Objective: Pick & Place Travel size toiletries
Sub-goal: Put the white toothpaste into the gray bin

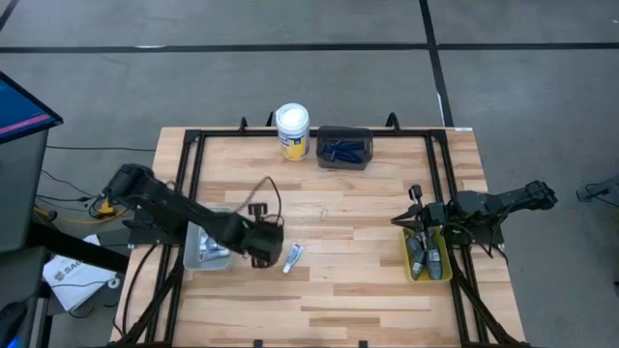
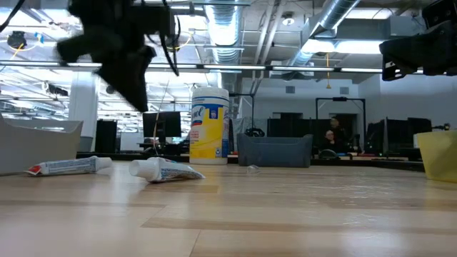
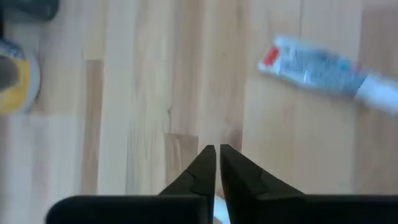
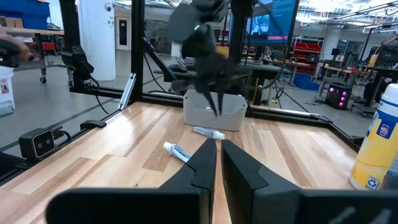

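In the high view, the left gripper [image 1: 266, 242] is hanging over the table's left half, just right of the clear tray [image 1: 193, 253], and a white-and-blue tube [image 1: 292, 257] is lying on the wood just beside it. The right gripper [image 1: 418, 215] is waiting at the far end of the yellow tray [image 1: 407, 263], where dark grey pods [image 1: 432, 259] are lying. At the far edge the yellow jar [image 1: 292, 130] is standing next to a dark tray [image 1: 345, 147] with dark-blue razors [image 1: 344, 149]. In the low view, the left gripper [image 2: 136, 89] is hovering above the table, and two tubes are lying below it, one [image 2: 166, 170] nearer the middle and a second tube [image 2: 68, 166] to the left. In the left wrist view, the fingers [image 3: 200, 171] are standing almost together, holding nothing, and the tube [image 3: 317, 67] is lying apart from them. In the right wrist view, the fingers [image 4: 202, 165] are also nearly closed and empty.
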You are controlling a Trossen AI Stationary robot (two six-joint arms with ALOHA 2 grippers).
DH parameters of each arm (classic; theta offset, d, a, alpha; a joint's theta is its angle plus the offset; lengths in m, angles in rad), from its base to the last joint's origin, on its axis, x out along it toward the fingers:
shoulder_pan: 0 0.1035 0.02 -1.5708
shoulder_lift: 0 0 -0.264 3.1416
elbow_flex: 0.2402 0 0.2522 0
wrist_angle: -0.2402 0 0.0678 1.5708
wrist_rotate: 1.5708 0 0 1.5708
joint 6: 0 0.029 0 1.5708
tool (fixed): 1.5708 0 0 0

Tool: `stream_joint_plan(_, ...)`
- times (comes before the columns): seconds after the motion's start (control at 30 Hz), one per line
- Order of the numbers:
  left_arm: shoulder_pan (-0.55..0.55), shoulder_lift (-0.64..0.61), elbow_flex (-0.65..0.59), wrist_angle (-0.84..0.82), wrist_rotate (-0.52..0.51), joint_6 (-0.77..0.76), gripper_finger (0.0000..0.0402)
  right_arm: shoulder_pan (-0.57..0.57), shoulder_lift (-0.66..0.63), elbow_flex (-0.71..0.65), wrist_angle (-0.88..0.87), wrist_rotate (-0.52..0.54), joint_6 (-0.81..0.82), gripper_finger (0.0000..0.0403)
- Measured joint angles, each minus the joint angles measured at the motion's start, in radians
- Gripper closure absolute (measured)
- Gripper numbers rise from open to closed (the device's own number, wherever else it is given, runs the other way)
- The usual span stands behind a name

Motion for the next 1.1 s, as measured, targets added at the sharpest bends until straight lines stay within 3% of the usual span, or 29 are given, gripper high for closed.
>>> stream_joint_plan(0.27, 0.097, -0.109, 0.0, -0.011, 0.047, -0.223, 0.0274, 0.0, 0.0, 0.0, 0.0, 0.0, 0.0, 0.0386)
stream_joint_plan(0.4, 0.141, -0.102, 0.0, -0.036, 0.053, -0.311, 0.0205, 0.0, 0.0, 0.0, 0.0, 0.0, 0.0, 0.0386)
stream_joint_plan(0.53, 0.191, -0.071, 0.0, -0.101, 0.073, -0.426, 0.0161, 0.0, 0.0, 0.0, 0.0, 0.0, 0.0, 0.0386)
stream_joint_plan(0.93, 0.206, 0.024, 0.0, -0.156, 0.126, -0.538, 0.0157, 0.0, 0.0, 0.0, 0.0, 0.0, 0.0, 0.0386)
stream_joint_plan(1.1, 0.204, 0.072, 0.0, -0.162, 0.213, -0.543, 0.0158, 0.0, 0.0, 0.0, 0.0, 0.0, 0.0, 0.0386)
